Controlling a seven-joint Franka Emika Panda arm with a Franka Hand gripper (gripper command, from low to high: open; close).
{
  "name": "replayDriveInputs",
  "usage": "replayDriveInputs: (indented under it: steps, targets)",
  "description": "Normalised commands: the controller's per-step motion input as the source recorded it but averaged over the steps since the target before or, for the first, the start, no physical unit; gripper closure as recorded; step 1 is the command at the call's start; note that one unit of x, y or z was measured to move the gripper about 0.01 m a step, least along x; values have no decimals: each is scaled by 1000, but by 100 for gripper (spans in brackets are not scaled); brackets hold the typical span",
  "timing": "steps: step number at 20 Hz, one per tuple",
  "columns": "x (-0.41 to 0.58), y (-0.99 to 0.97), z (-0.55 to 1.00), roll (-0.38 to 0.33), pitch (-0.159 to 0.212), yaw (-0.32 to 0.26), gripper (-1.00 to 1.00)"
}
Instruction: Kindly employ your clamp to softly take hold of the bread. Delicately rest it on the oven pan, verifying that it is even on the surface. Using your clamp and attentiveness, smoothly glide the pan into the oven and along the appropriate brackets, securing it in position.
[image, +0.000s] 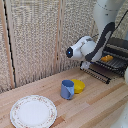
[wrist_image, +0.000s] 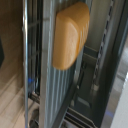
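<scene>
Fingers of the clamp (image: 88, 63) are hidden behind the white arm in the exterior view and out of the wrist view, so I cannot tell whether they are spread or closed. Just past them the bread (wrist_image: 71, 34) lies flat on the barred oven pan (wrist_image: 54, 85), seemingly ready for the pan's push inward. Beyond, the oven (image: 118, 51) sits on the tabletop (image: 100, 100) with its barred flap (image: 96, 73) dropped open, likely to admit the pan.
</scene>
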Motion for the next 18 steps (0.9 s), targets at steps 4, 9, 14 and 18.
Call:
replayDriveInputs:
  steps: [4, 9, 14, 18]
  targets:
    - [88, -468, 0, 0, 7, 54, -100]
    - [88, -369, 0, 0, 11, 42, -100]
    - [143, -264, 1, 30, 70, 53, 100]
    - [181, -169, 9, 14, 84, 25, 100]
